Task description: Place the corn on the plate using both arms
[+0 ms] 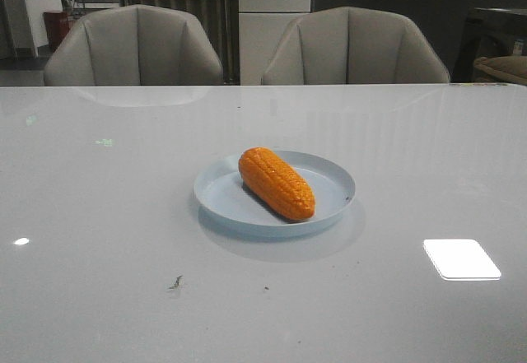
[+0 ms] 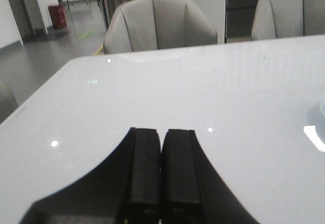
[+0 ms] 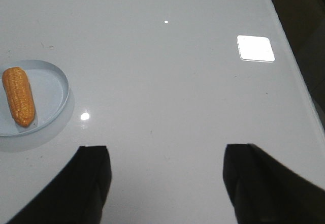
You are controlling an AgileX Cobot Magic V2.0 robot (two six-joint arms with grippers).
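Glossy orange plastic, the corn on the plate looks light, rigid and slippery, best gripped mid-cob; left pincer clenched, right pincer released

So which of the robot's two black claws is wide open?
The right gripper: its black fingers stand far apart with bare white table between them. The left gripper has its fingers pressed together.

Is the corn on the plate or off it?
On it. The corn lies flat, diagonally across the plate, inside its rim; the right wrist view agrees, and neither gripper touches it.
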